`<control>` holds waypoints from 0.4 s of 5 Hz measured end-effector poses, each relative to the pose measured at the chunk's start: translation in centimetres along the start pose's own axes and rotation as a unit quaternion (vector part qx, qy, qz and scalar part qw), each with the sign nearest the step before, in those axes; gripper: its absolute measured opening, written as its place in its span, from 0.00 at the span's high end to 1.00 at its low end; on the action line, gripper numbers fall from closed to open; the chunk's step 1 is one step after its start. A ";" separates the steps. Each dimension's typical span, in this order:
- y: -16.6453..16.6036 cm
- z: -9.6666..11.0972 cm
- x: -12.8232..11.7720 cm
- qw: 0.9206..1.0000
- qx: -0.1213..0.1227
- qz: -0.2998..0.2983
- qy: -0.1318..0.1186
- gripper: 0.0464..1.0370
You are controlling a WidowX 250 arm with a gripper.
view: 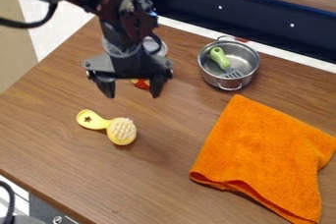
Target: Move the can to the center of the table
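Surface (164,169): wooden, carrying all items. Orange towel (266,156): spread on the right side, one edge folded. Tool (131,89): at upper left, pointing down, fingers spread apart. Metal pot (214,78): upright toward the far edge, right of the tool. Can (140,84): upright at the far left part of the surface, mostly hidden behind the tool. Yellow brush (121,130): lying nearer the camera, bristles up. Green-handled spatula (220,57): inside the pot.
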State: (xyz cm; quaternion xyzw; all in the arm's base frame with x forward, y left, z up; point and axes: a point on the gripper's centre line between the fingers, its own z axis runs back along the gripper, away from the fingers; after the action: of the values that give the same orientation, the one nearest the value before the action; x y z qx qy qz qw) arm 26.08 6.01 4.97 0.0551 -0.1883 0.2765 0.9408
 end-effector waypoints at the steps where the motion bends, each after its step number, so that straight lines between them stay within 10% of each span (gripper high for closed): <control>1: 1.0 -0.7 2.4 0.998 0.018 0.059 -0.021 0.04; 2: 1.9 -1.4 5.8 0.993 0.036 0.112 -0.019 0.04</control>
State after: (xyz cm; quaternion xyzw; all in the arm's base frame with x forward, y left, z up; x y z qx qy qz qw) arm 30.00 10.85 5.89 0.0730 -0.2012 0.3861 0.8973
